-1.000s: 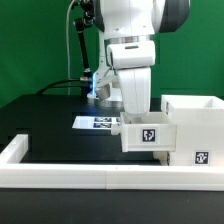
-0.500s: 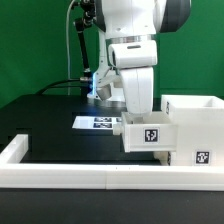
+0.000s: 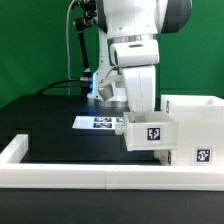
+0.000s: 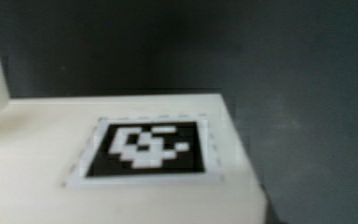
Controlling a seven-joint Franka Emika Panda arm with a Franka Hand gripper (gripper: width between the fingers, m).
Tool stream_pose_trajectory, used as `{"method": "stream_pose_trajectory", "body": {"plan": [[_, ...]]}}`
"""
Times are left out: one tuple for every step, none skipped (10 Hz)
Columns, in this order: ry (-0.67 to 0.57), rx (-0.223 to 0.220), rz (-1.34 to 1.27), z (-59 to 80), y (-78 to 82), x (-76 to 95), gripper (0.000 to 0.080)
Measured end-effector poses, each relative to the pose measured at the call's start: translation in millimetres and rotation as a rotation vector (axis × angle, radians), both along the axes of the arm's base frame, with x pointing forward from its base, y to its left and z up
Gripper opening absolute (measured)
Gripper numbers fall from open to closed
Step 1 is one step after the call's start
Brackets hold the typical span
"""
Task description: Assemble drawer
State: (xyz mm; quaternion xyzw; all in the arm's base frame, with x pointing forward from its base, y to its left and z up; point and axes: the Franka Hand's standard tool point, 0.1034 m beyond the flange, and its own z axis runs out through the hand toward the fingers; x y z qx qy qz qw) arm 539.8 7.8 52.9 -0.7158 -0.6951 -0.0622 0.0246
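A low white drawer box (image 3: 148,134) with a square marker tag on its front hangs off the table, its far end against the open side of the large white casing (image 3: 196,125) at the exterior view's right. My gripper (image 3: 139,112) comes straight down onto the box's top. Its fingertips are hidden behind the box wall, and the box is carried by it. The wrist view shows the box's white surface (image 4: 87,200) and its tag (image 4: 149,148) close up, with no fingers in sight. The second low box shows beneath the first, shut in the casing.
The marker board (image 3: 98,122) lies flat on the black table behind the box. A long low white rail (image 3: 80,176) edges the table's front and the exterior view's left. Cables hang behind the arm.
The gripper and the low box have shifted slightly toward the casing at the exterior view's right.
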Motion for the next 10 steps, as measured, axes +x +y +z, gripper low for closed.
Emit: {"method": "stream_pose_trajectory", "body": {"plan": [[0.0,0.0,0.0,0.0,0.0,0.0,0.0041],[0.0,0.0,0.0,0.0,0.0,0.0,0.0041],[-0.001,0.001,0.004,0.3,1.6,1.0,0.0041],[-0.002,0.001,0.006,0.4,2.6,1.7,0.0041],[-0.003,0.001,0.006,0.4,2.9,2.6,0.0041],[-0.005,0.001,0.009,0.3,2.9,3.7,0.0041],[-0.007,-0.004,0.019,0.3,3.0,4.4,0.0041],[-0.009,-0.005,0.024,0.3,2.5,4.6,0.0041],[-0.009,-0.005,0.023,0.3,2.1,4.6,0.0041],[-0.009,-0.005,0.019,0.2,1.8,4.6,0.0041]]}}
